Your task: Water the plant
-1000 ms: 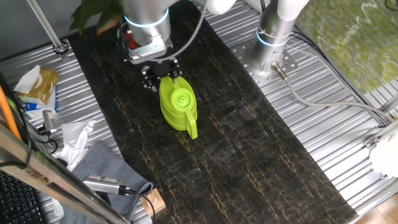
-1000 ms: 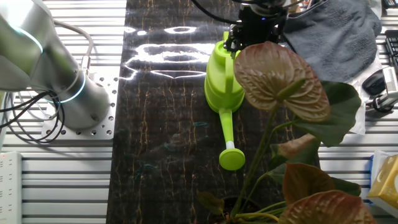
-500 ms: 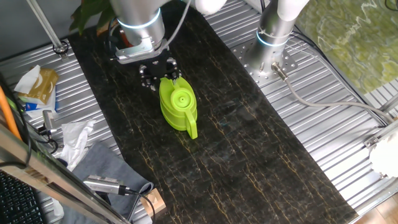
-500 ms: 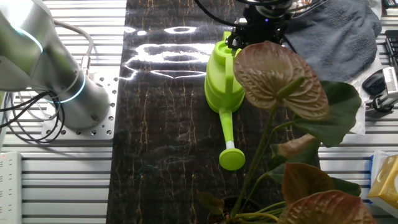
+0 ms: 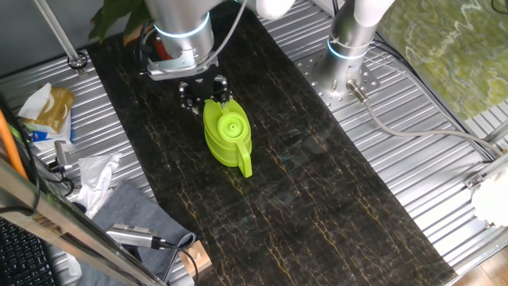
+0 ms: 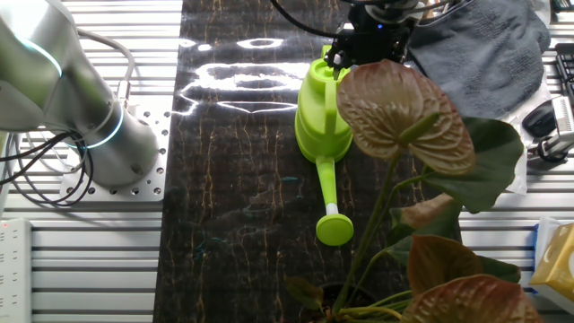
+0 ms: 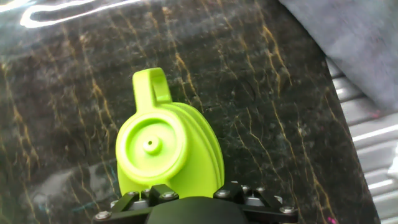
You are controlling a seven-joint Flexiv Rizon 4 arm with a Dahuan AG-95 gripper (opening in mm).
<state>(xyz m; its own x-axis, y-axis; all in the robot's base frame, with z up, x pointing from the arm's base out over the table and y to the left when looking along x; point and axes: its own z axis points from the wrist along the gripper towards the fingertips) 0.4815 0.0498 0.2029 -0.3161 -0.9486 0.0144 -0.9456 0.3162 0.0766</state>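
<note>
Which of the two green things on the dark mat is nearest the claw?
The lime-green watering can, right under the claw; the plant stands at the mat's far end.

No text, label, brand or number could be read in any of the views. The yellow package (image 5: 49, 107) was too small to read.

dark mat (image 5: 317, 199) (marbled), watering can (image 5: 226, 135) upright

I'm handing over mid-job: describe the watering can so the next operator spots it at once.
On the dark marbled mat running down the metal table, look just below the gripper. The watering can stands upright there, the only lime-green plastic thing, its long spout pointing toward the plant.
</note>
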